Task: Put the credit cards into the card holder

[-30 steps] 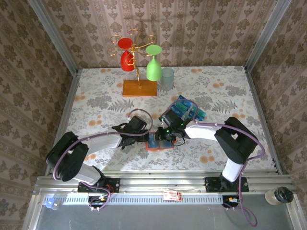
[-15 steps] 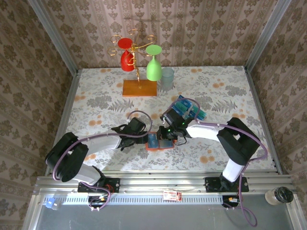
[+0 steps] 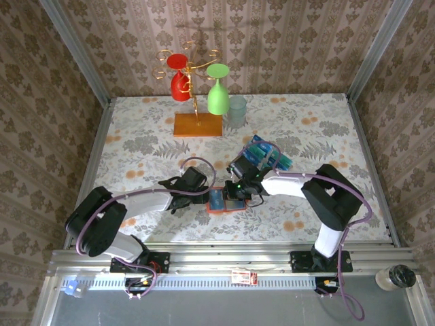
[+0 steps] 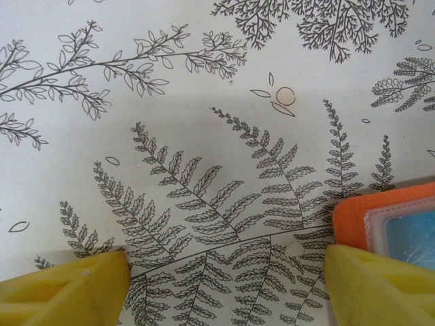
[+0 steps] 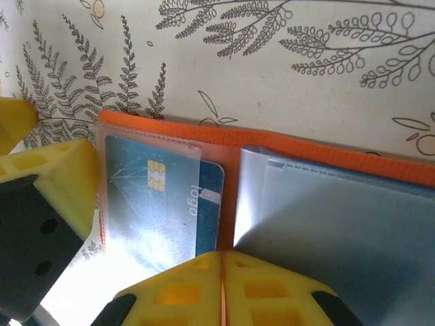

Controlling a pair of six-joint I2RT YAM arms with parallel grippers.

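Observation:
The orange card holder (image 3: 219, 209) lies open on the fern-patterned table in front of both arms. In the right wrist view a blue credit card (image 5: 207, 197) with a gold chip sits in the holder's left clear pocket, its right edge sticking out. Grey-blue pockets (image 5: 340, 224) fill the holder's (image 5: 170, 129) right half. My right gripper (image 5: 222, 261) is shut, its tips over the middle fold. My left gripper (image 4: 225, 272) is open on bare table, its right finger (image 4: 380, 285) against the holder's corner (image 4: 350, 214). More credit cards (image 3: 266, 155) stand in a clear rack behind.
At the back stands a gold rack on a wooden base (image 3: 197, 124), hung with a red glass (image 3: 179, 75) and a green glass (image 3: 217, 92), and a clear cup (image 3: 237, 111) beside it. Walls enclose the table on three sides.
Both grippers have crept slightly toward the near edge beside the holder. The holder and the card have not visibly moved.

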